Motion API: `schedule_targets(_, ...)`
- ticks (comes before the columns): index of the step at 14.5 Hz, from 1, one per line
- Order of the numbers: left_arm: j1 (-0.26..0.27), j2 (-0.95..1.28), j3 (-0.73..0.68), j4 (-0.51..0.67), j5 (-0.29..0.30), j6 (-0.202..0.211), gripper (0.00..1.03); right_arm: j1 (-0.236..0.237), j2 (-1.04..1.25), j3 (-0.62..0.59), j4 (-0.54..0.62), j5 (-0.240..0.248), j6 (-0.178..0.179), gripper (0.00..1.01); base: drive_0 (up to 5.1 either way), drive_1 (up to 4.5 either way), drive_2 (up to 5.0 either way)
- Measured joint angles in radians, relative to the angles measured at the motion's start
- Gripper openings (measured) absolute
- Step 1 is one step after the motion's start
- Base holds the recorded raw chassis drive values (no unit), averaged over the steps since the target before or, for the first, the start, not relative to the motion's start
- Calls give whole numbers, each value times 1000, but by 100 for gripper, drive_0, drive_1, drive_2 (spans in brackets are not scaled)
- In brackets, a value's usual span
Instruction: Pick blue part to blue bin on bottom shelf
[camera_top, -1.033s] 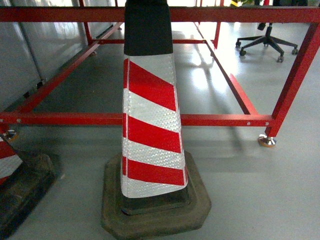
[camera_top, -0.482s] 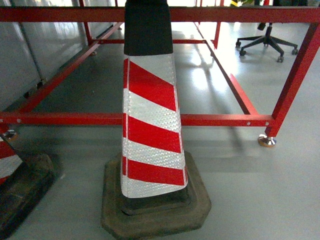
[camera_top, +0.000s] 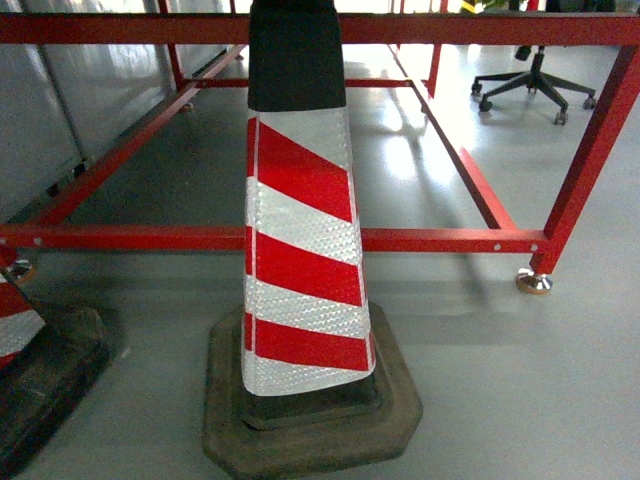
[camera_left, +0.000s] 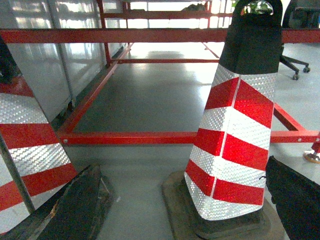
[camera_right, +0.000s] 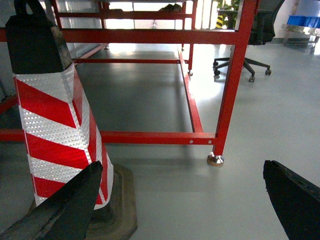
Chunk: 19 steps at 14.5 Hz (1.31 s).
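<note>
The blue part, the blue bin and the bottom shelf are out of view in all three views. My left gripper (camera_left: 181, 165) is open, its dark fingers (camera_left: 75, 210) spread wide over the grey floor with nothing between them. It hangs low in front of a red-and-white striped traffic cone (camera_left: 235, 135). My right gripper (camera_right: 182, 166) is also open and empty, with its left finger (camera_right: 67, 210) close beside the same cone (camera_right: 55, 125). Neither gripper shows in the head view.
The cone (camera_top: 300, 230) on its dark rubber base (camera_top: 310, 420) fills the middle of the head view. A second cone (camera_left: 25, 145) stands at the left. Behind them runs a red steel frame (camera_top: 450, 240) with a foot (camera_top: 533, 282). An office chair (camera_top: 533, 85) and something blue (camera_right: 306, 20) stand far off.
</note>
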<state>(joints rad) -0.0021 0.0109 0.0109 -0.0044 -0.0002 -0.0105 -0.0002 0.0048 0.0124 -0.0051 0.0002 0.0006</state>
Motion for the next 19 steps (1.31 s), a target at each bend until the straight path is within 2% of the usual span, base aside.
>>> schedule_targets(19, 0, 0, 0, 0, 0, 4, 98, 0, 0, 0, 0, 1, 1, 98, 0, 0, 0)
